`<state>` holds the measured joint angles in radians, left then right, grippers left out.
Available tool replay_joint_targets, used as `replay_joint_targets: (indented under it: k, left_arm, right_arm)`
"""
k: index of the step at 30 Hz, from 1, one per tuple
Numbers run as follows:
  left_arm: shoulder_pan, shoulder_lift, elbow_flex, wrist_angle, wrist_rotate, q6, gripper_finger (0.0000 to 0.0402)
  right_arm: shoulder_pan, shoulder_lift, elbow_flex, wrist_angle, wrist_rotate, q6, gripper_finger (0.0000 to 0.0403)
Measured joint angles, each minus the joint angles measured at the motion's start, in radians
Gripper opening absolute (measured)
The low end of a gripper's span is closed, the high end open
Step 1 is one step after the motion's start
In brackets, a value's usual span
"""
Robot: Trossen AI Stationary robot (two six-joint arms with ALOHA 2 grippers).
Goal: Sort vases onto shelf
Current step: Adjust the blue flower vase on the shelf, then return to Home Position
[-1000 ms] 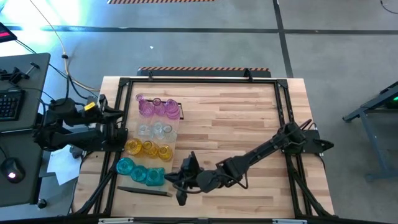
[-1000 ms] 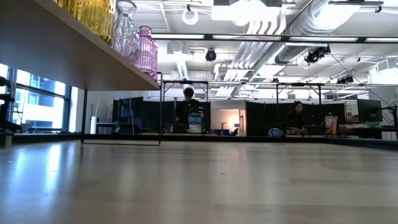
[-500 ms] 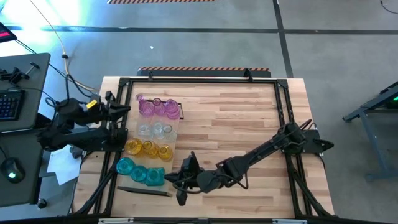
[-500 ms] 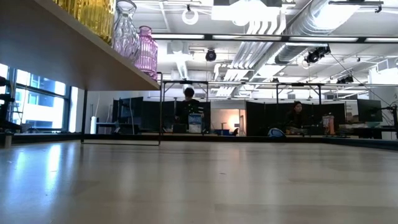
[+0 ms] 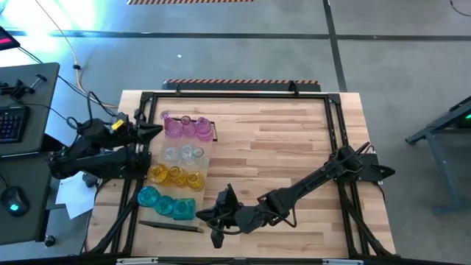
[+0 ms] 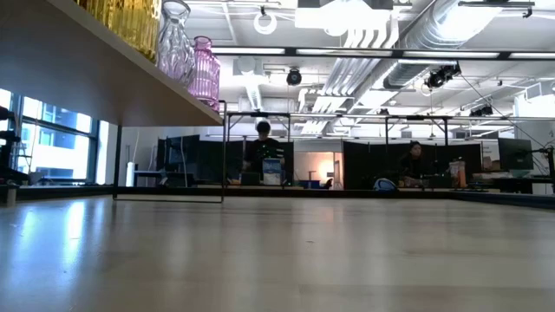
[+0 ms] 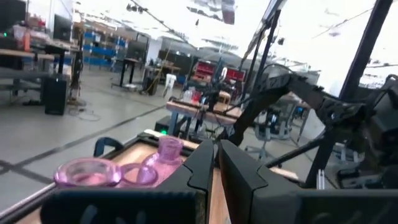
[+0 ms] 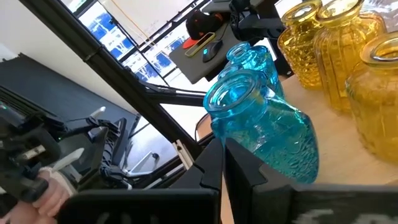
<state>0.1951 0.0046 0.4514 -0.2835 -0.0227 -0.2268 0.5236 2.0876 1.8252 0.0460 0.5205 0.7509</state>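
No brand, label or legible writing is seen on any vase or on the shelf. Nearest the front edge of the table (image 5: 294, 147), the right gripper (image 5: 211, 218) is seen well above the tabletop, just beside the teal vases (image 5: 165, 204) at the near end of the shelf (image 5: 208, 149); in its wrist view its two dark fingers (image 8: 211, 163) are closed together with only a thin seam between them and nothing held, and a teal vase (image 8: 261, 121) stands upright just beyond them, mouth up, long axis vertical. The shelf's long axis runs from the front of the table toward the back, and the vases are ranged on it in rows by colour, all standing upright with mouths up: teal nearest, then amber vases (image 5: 175, 176), then clear vases (image 5: 184, 154), then pink vases (image 5: 185, 126) at the far end. In the low view the shelf (image 6: 78, 78) is seen from below as a slanting board, with an amber vase (image 6: 130, 22), a clear vase (image 6: 174, 43) and a pink vase (image 6: 205, 74) showing above its edge. The left gripper (image 5: 149, 130) is held at the table's left edge, just beside the pink row; in its wrist view its fingers (image 7: 202, 165) are closed on nothing, and pink vases (image 7: 127, 168) stand just beyond them. Farther off, in the room behind the table, two people are seen at desks.
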Motion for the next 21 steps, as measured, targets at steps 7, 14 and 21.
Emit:
replay_joint_targets:
  k: [7, 14, 21]
  left_arm:
    - [0.0, 0.0, -0.083, 0.098, 0.083, -0.034, 0.0021]
    - [0.0, 0.0, -0.095, 0.073, 0.082, -0.021, 0.0021]
    - [0.0, 0.0, -0.114, 0.026, 0.052, -0.02, 0.0021]
  right_arm:
    - [0.004, 0.0, 0.0, 0.0, 0.0, 0.01, 0.0]
    - [0.008, 0.0, 0.0, 0.0, 0.0, 0.011, 0.0]
    - [0.008, 0.0, 0.0, 0.001, 0.0, 0.012, 0.0]
